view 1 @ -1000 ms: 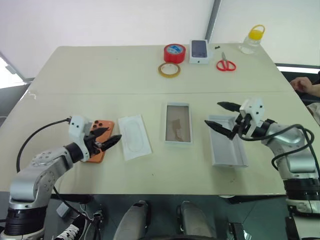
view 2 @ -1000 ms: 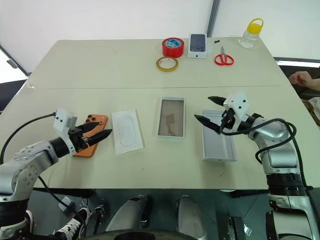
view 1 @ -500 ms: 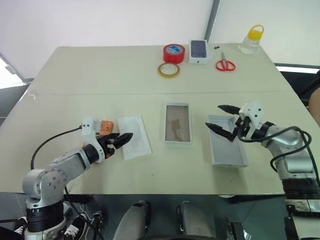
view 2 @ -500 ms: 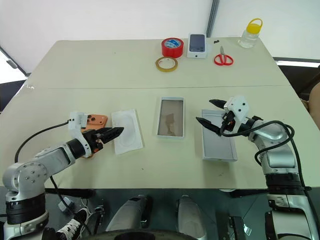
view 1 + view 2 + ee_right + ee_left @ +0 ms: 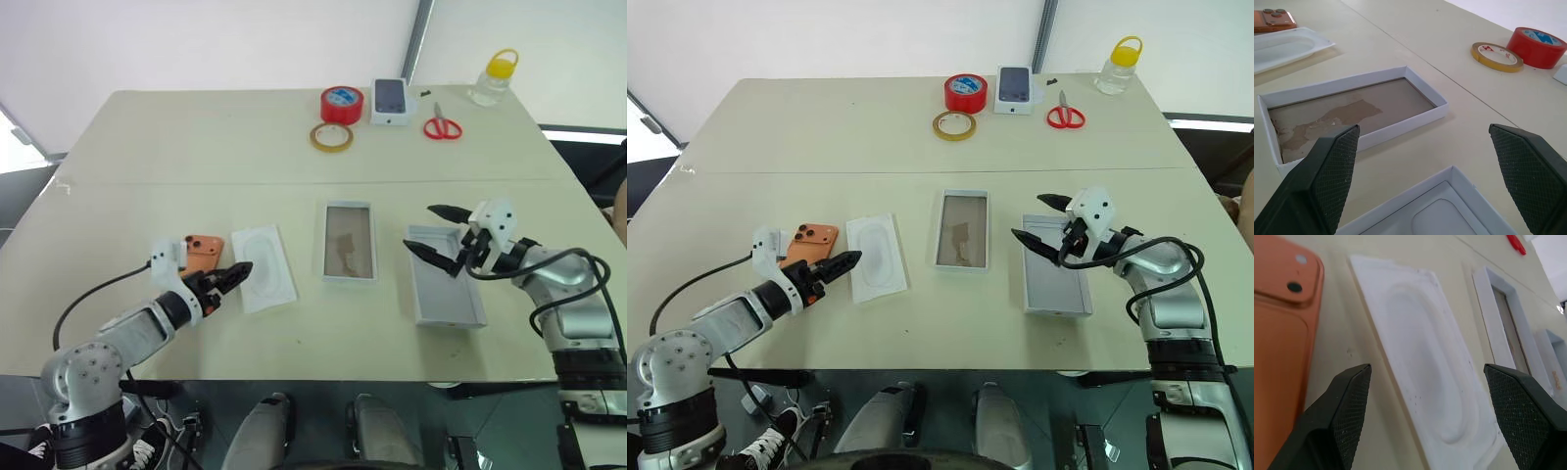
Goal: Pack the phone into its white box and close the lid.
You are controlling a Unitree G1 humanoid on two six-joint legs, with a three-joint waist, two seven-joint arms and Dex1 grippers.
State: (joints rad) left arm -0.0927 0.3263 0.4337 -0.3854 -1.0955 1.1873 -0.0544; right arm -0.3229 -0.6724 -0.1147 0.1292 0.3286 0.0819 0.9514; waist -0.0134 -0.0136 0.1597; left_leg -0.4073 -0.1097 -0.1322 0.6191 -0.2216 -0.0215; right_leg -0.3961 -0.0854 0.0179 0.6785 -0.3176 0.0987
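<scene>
The orange phone [image 5: 203, 251] lies back up at the table's left, partly behind my left wrist. My left gripper [image 5: 233, 276] hangs open just right of it, its fingertips over the near left edge of a flat white oval-embossed sheet [image 5: 1425, 367]. The white box [image 5: 349, 278], with a brownish floor, sits open at the table's middle. The all-white lid [image 5: 449, 299] lies inside up to the right. My right gripper [image 5: 419, 225] hovers open above the lid's far left corner, holding nothing. In the right wrist view the box [image 5: 1352, 112] lies just ahead of the fingers.
At the table's far edge stand a red tape roll [image 5: 342, 104], a yellow tape ring [image 5: 332, 136], a small white box picturing a phone [image 5: 390, 101], red scissors [image 5: 443, 126] and a clear bottle with a yellow cap [image 5: 493, 78].
My left gripper has rolled and shifted right, from above the phone to the embossed sheet's edge. The right gripper has stayed in place. A person's hand at the right edge has withdrawn.
</scene>
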